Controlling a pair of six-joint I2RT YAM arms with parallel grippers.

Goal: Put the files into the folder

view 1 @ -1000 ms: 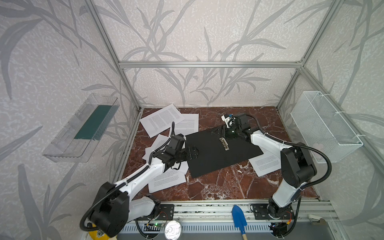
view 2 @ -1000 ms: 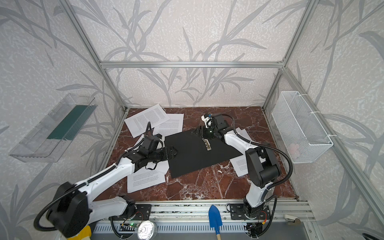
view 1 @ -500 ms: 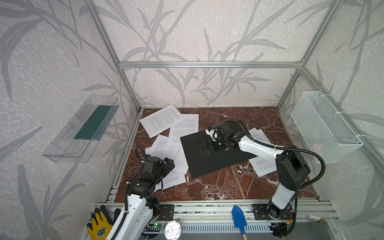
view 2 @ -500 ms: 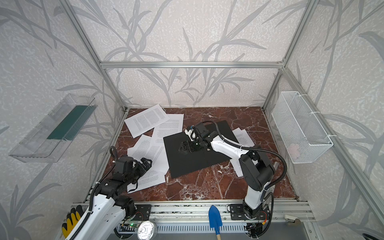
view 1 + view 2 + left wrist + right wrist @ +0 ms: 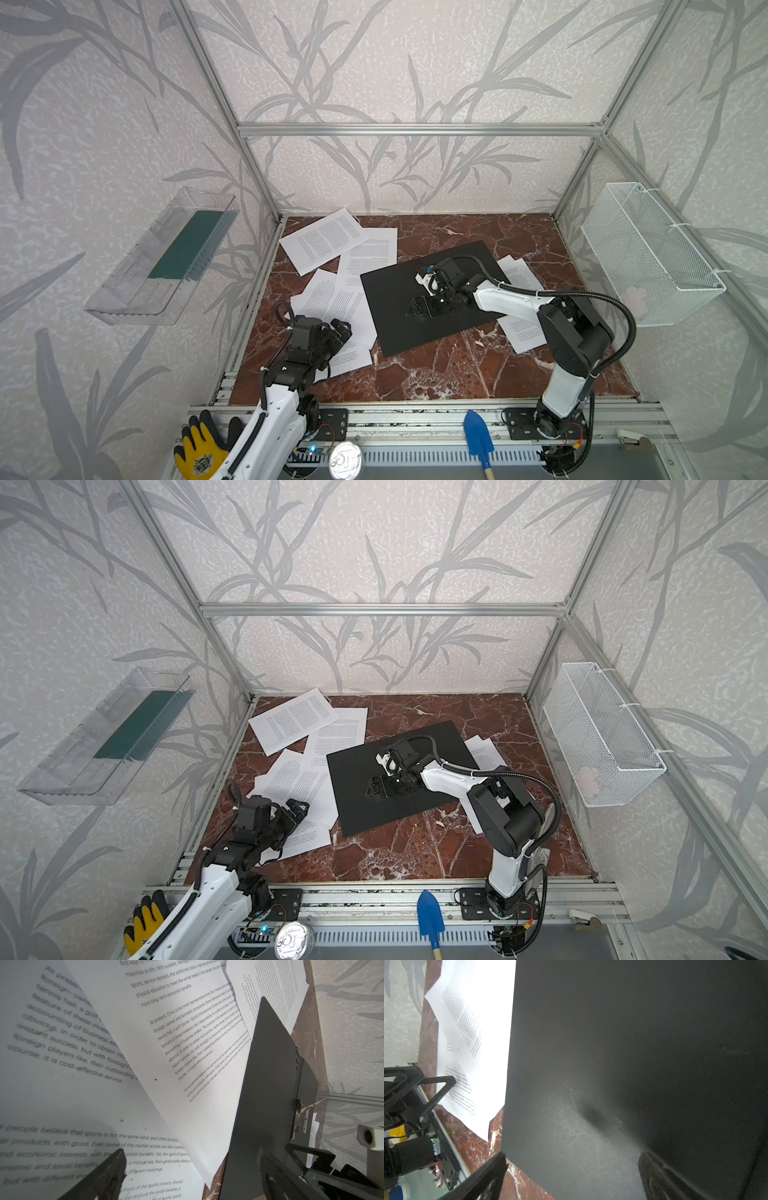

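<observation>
The black folder (image 5: 395, 320) (image 5: 357, 804) lies flat in the middle of the table. Its metal clip (image 5: 299, 1118) shows in the left wrist view. The files (image 5: 336, 299) (image 5: 299, 779) are white printed sheets, several fanned out left of the folder and more poking out from under its right side (image 5: 523, 332). My right gripper (image 5: 415, 309) (image 5: 571, 1167) hovers open over the folder's cover, nothing between its fingers. My left gripper (image 5: 343, 328) (image 5: 191, 1167) stands open just above the front-left sheets, holding nothing.
A clear tray (image 5: 137, 286) holding a dark green panel hangs on the left wall, and a white wire basket (image 5: 648, 249) hangs on the right wall. A blue trowel (image 5: 478, 436), a yellow glove (image 5: 199, 453) and a round tin lid (image 5: 345, 461) lie along the front rail.
My left arm pulled back from the folder's left edge to the front-left sheets. My right gripper moved from the clip toward the front over the cover and opened wider.
</observation>
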